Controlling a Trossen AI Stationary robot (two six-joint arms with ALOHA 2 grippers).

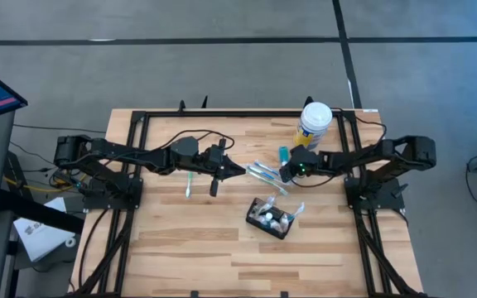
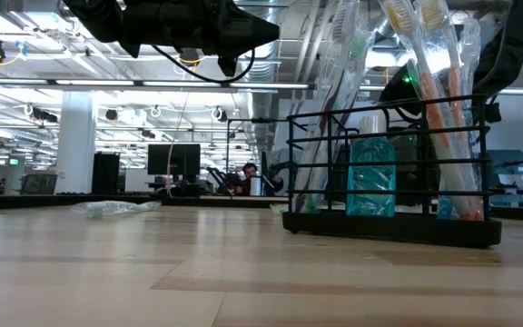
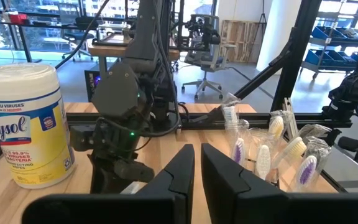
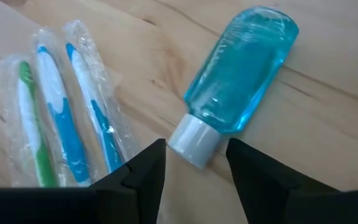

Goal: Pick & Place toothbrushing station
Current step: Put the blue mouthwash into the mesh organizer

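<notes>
Above the blue bottle [image 4: 238, 71] lying on the bench [image 1: 180, 248], the right end effector [image 4: 194, 162] stands wide, straddling its white cap for a grasp. Left end effector [image 3: 196, 168] waits nearly shut, empty; the toothbrushing station [image 1: 270, 218] sits nearby.

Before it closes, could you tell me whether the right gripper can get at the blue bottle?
Probably yes: the right gripper is open just above the blue bottle, its cap between the fingers, nothing between them.
</notes>
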